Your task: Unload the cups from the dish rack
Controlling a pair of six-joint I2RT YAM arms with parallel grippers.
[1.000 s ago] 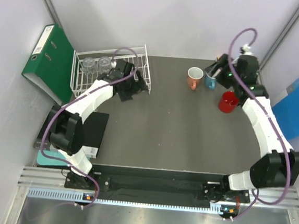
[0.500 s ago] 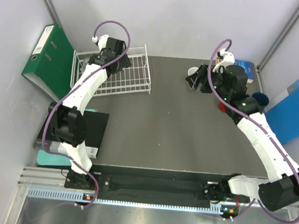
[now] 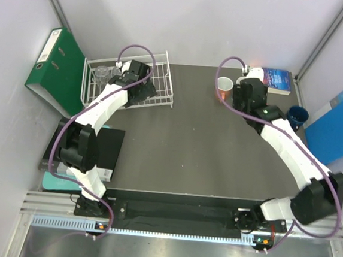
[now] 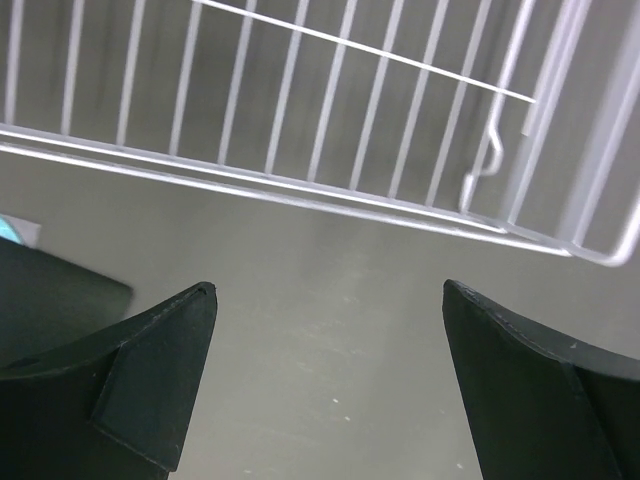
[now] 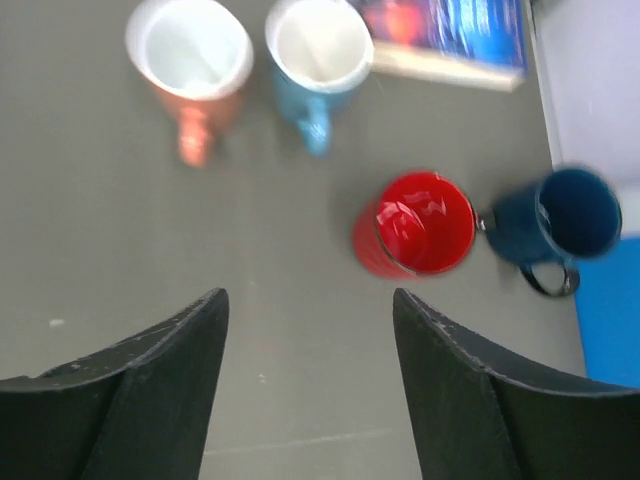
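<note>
The white wire dish rack [image 3: 167, 83] stands at the back left, and its wires fill the top of the left wrist view [image 4: 300, 130]. Two clear tumblers show in it; my left arm partly hides one. My left gripper [image 3: 143, 89] [image 4: 330, 380] is open and empty over the rack's near edge. The orange mug [image 3: 224, 87] [image 5: 190, 55], light blue mug [image 5: 318, 50], red mug [image 5: 418, 225] and dark blue mug [image 3: 297, 115] [image 5: 560, 220] stand upright on the table. My right gripper [image 3: 243, 102] [image 5: 310, 390] is open and empty, on the near side of the mugs.
A green binder [image 3: 56, 70] leans left of the rack. A book [image 3: 278, 79] [image 5: 440, 30] lies behind the mugs. A blue folder [image 3: 340, 122] stands at the right wall. A black pad [image 3: 106, 150] lies at the table's left edge.
My left gripper moved a little to the left over the rack. My right gripper pulled back from the orange mug towards the middle of the mug group.
</note>
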